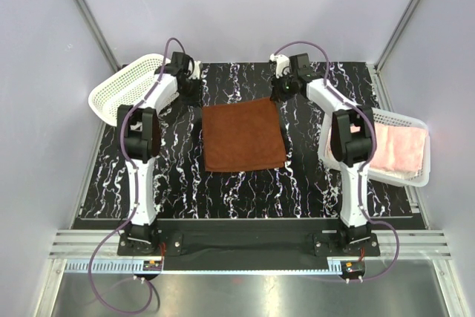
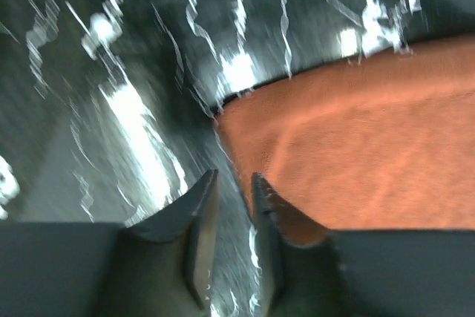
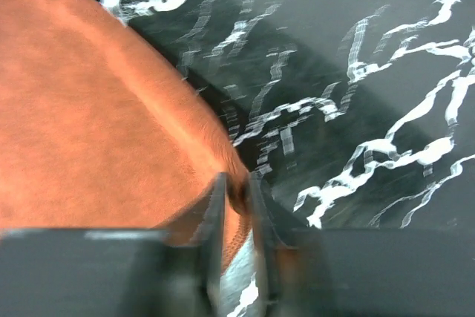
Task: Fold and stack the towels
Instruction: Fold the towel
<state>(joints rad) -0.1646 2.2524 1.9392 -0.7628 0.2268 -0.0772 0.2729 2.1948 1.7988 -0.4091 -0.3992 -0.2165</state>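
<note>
No writing, label, brand mark, number or sign can be read in any of the 3 views. The white streaks all over the black table point(image 1: 312, 176) are a marble pattern, not lettering, and both wrist views are too blurred for fine print.

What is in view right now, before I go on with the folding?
rust-brown towel: one, rust-brown, flat mid-table
pink towel: one, pale pink, in the right basket
left basket: one, white lattice, far left, tilted
right basket: one, white lattice, right edge
table: one, black with white veins
left gripper: one, dark, at the rust-brown towel's far left corner, jaws slightly apart, nothing between
right gripper: one, dark, at its far right corner, cloth edge at the tips, grip unclear
</note>
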